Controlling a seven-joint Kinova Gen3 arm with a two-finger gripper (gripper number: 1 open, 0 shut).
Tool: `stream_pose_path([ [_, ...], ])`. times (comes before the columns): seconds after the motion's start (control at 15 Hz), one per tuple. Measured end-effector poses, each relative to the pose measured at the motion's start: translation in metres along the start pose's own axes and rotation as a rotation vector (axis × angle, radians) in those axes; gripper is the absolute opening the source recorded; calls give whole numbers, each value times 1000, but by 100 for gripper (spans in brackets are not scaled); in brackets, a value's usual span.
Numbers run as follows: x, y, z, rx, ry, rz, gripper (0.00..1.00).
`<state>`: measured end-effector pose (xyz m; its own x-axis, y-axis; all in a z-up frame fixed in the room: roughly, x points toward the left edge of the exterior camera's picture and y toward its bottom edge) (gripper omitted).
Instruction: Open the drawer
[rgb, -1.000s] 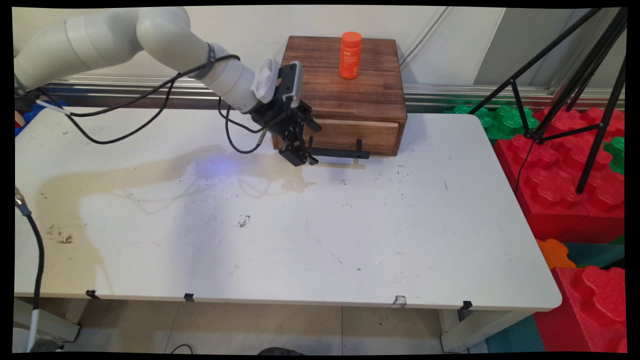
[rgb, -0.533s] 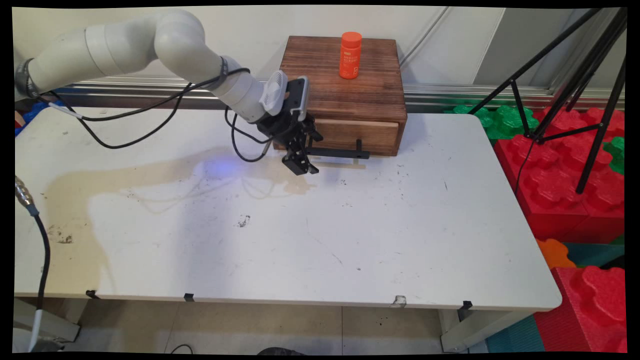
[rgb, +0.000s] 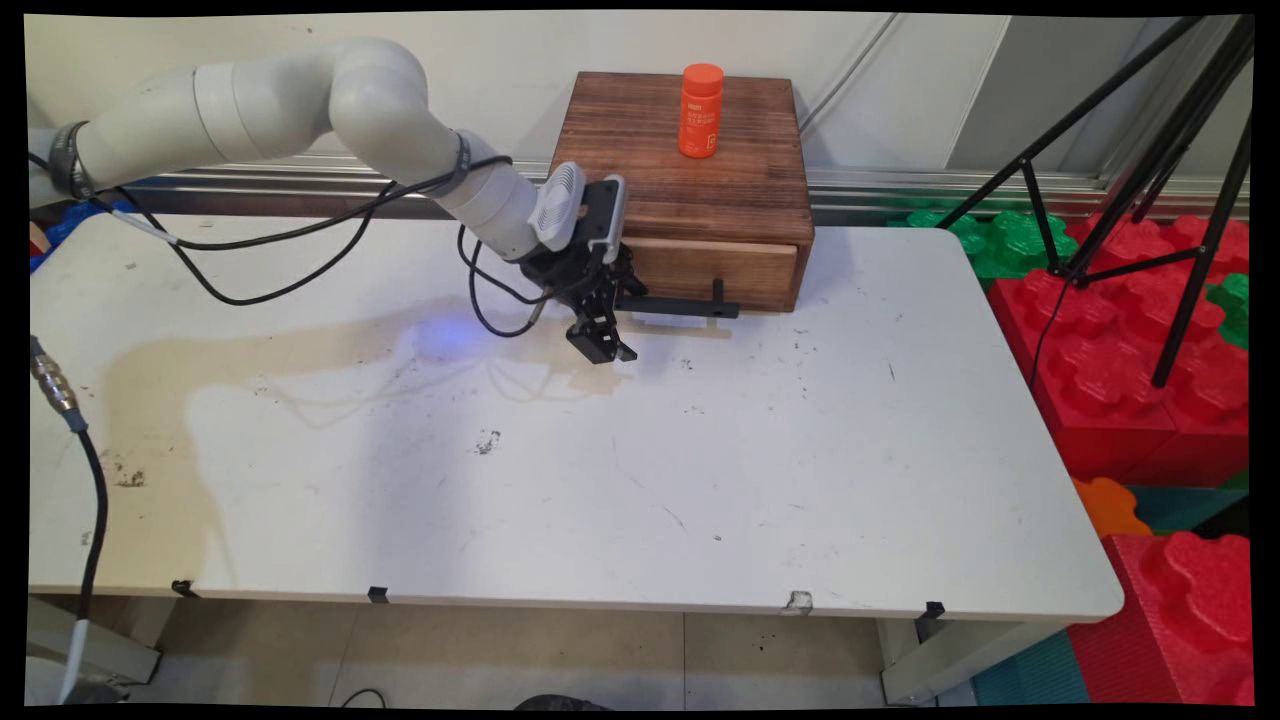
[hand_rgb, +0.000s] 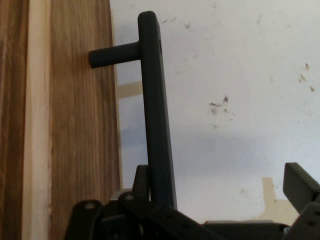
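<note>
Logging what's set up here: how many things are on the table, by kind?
Wooden drawer box: 1
Orange bottle standing on the box: 1
Total: 2

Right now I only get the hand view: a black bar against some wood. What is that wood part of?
Observer: A wooden box at the far side of the table. The black bar is the handle on its drawer.
Operator: Is anything on top of it?
Observer: Yes, an orange bottle stands upright on the top, toward the back.
Operator: And what's off to the side?
Observer: A black tripod stands over red and green foam blocks, on the picture's right.
</note>
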<state>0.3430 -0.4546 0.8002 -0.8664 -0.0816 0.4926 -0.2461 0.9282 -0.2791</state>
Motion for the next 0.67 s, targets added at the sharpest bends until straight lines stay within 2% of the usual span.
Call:
stream_pose_path([
  [0.67,1,10,8,-12,-14,31,100],
])
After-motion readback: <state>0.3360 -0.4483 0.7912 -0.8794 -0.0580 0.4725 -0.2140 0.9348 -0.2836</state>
